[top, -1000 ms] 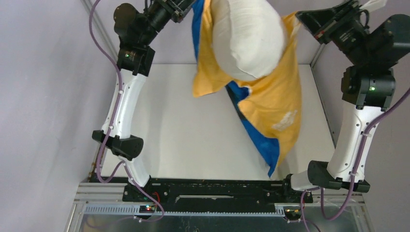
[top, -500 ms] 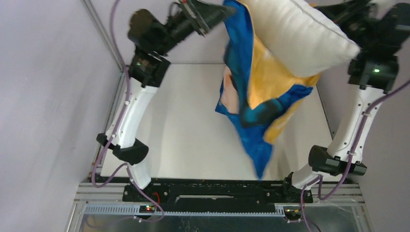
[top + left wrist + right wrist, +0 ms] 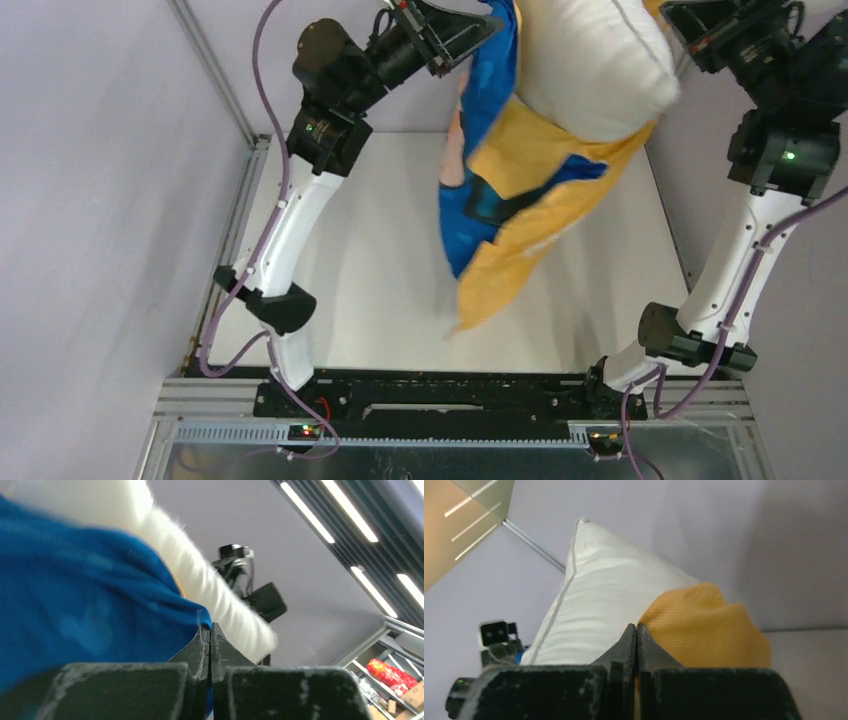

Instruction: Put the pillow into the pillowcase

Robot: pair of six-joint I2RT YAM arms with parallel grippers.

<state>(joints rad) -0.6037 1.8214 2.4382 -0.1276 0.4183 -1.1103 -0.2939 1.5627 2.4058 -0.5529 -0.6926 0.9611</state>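
Note:
The white pillow (image 3: pixel 590 70) is held high above the table at the top right, its upper part bulging out of the pillowcase (image 3: pixel 515 200), an orange-yellow and blue sack hanging limp below it. My left gripper (image 3: pixel 487 22) is shut on the pillowcase's blue edge (image 3: pixel 90 610) at the top. My right gripper (image 3: pixel 672 12) is shut on its orange edge (image 3: pixel 704 625), with the pillow (image 3: pixel 594 605) beside the fingers. The left wrist view shows the pillow's white fabric (image 3: pixel 200 580) just past the blue cloth.
The white table (image 3: pixel 360 250) lies below, with metal frame rails (image 3: pixel 215 85) at its left and back and purple walls around. Both arms reach up over the table's far edge. A black base bar (image 3: pixel 440 392) runs along the near edge.
Both grippers moved the pillowcase to the right; the pillow swung right, then back toward the middle. The hanging cloth flapped, now showing more orange at its lower end.

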